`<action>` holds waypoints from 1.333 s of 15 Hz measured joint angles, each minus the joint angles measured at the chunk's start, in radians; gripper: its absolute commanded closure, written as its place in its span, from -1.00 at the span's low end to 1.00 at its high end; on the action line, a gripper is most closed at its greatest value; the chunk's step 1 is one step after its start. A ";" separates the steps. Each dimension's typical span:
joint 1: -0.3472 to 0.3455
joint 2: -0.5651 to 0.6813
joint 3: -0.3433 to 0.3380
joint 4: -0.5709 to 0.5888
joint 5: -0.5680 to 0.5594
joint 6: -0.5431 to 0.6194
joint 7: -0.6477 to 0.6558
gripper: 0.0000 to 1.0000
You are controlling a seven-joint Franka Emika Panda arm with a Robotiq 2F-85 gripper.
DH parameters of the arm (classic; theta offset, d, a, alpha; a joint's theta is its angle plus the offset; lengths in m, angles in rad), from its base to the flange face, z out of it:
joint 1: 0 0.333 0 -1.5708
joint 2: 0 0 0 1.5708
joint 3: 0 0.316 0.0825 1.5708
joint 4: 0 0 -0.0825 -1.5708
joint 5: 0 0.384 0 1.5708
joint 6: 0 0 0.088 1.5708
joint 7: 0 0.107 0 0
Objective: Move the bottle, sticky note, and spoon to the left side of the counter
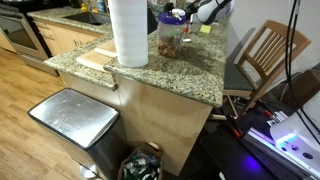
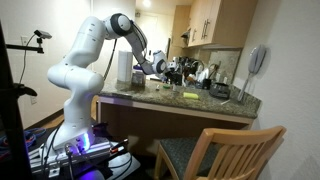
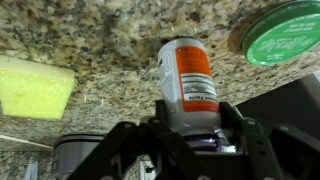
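Bottle (image 3: 186,78), white with an orange label and a purple cap, sits in my claw (image 3: 193,128). Both fingers press against its lower end, closed to the bottle's width, with the other end pointing to 12 o'clock over the granite bench (image 3: 100,30). Sticky note (image 3: 35,87) lies flat at its 9 o'clock, and a round green lid (image 3: 285,35) at 2 o'clock.

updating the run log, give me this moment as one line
phase: grasp | gripper: looks closed on white bottle | sticky note: on granite counter, untouched
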 measured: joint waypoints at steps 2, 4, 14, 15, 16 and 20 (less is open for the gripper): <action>0.000 -0.006 0.002 0.002 0.002 -0.018 0.000 0.40; -0.001 -0.018 0.003 0.002 0.004 -0.045 0.000 0.40; -0.031 -0.446 0.085 -0.125 0.110 -0.452 -0.155 0.40; -0.061 -0.509 0.114 -0.161 0.110 -0.496 -0.172 0.40; -0.114 -0.571 0.165 -0.200 0.120 -0.541 -0.197 0.40; -0.218 -0.803 0.263 -0.382 0.321 -0.733 -0.422 0.40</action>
